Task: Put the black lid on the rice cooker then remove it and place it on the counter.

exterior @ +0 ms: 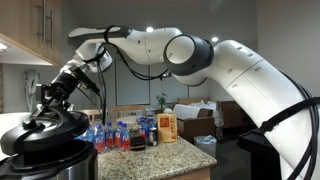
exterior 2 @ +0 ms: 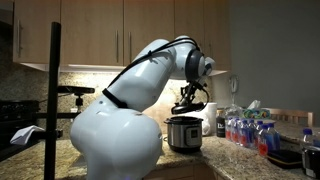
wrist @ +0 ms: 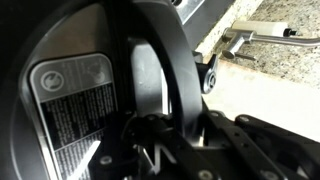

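Note:
My gripper (exterior 2: 190, 94) is shut on the knob of the black lid (exterior 2: 193, 104) and holds it tilted, a little above the rice cooker (exterior 2: 185, 133), a silver pot with a black rim. In an exterior view the gripper (exterior: 50, 98) is over the glossy lid (exterior: 40, 130), which hangs close above the cooker (exterior: 55, 165). In the wrist view the lid (wrist: 70, 100) fills the left side and shows a grey label. The gripper's fingers (wrist: 165, 125) close round its raised handle. The speckled counter (wrist: 285, 65) shows at the right.
Several colourful bottles (exterior: 118, 135) and an orange box (exterior: 167, 127) stand on the counter behind the cooker. The bottles also show in an exterior view (exterior 2: 248, 130). A white roll of paper towels (exterior 2: 212, 118) stands beside the cooker. A black camera stand (exterior 2: 53, 90) rises at the left. Cabinets hang above.

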Action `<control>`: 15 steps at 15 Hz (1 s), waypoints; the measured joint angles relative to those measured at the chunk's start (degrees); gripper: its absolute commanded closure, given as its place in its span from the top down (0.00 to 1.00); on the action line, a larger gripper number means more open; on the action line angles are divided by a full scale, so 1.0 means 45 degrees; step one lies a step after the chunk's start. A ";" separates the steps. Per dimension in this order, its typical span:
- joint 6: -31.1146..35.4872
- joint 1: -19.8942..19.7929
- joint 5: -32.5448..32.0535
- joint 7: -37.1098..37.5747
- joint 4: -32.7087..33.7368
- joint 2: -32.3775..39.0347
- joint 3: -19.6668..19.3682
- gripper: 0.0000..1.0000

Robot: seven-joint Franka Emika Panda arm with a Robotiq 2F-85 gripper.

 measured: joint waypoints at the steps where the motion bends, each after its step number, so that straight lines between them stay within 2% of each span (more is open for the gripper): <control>1: 0.0020 -0.0078 0.0000 0.0000 0.0000 -0.0069 -0.0008 0.00; 9: 0.0721 -0.1219 0.0895 0.0000 -0.0408 -0.0677 -0.0046 0.00; 15: 0.2376 -0.2268 0.1884 -0.0012 -0.2692 -0.2039 -0.0120 0.00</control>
